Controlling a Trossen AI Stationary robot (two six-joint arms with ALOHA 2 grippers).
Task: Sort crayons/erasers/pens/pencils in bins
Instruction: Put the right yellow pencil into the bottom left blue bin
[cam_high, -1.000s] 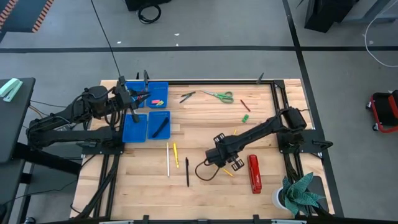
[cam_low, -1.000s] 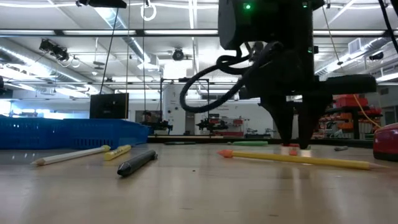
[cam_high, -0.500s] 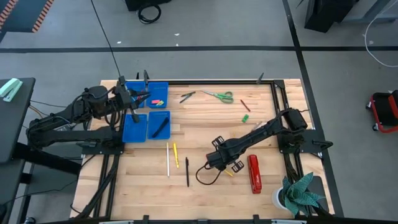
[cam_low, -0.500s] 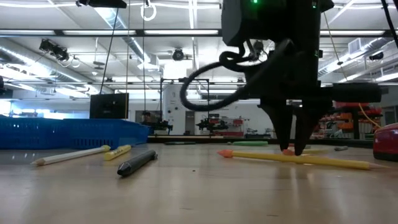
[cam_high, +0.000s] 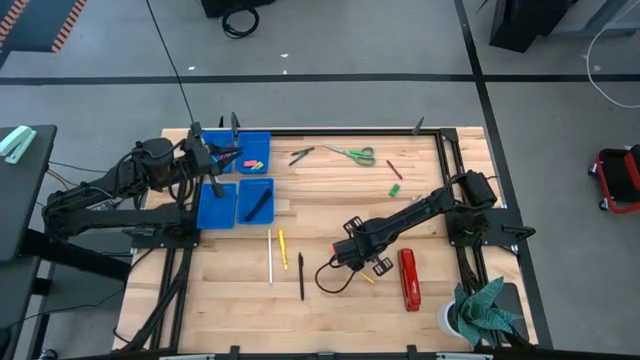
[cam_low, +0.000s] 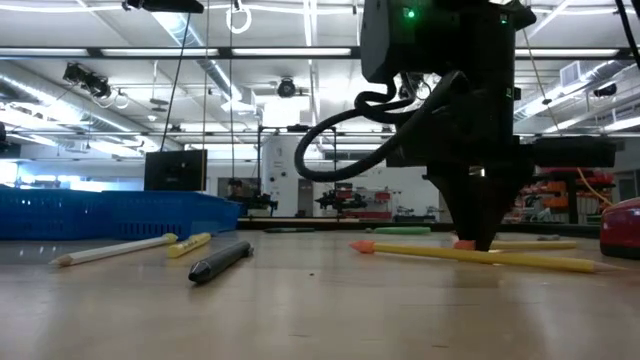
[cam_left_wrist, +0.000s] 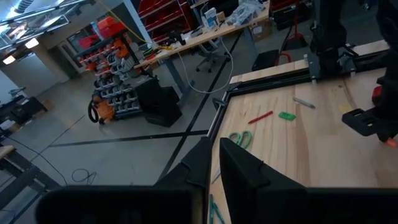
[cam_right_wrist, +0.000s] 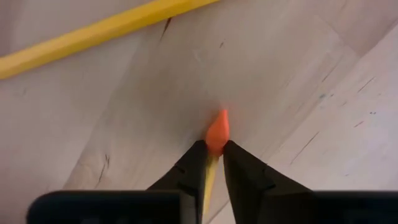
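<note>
The right hand (cam_right_wrist: 212, 163) is down on the counter (cam_high: 330, 200) near its front middle, fingers pinched on the orange-tipped yellow pencil (cam_right_wrist: 214, 149); this looks like the pick-up step, and next calls for a lift and a carry across to the blue bins (cam_high: 238, 200) at the far left. The left hand (cam_high: 226, 160) hovers over those bins, closed, seemingly empty; from above the right arm hides its pencil.

Pretty standard workshop: grey floor (cam_high: 350, 50) crossed by black tape lines, long ceiling strip lights (cam_low: 250, 52) overhead, benches and red-orange storage racks (cam_left_wrist: 115, 43) out back, wooden tabletop (cam_high: 330, 205).
</note>
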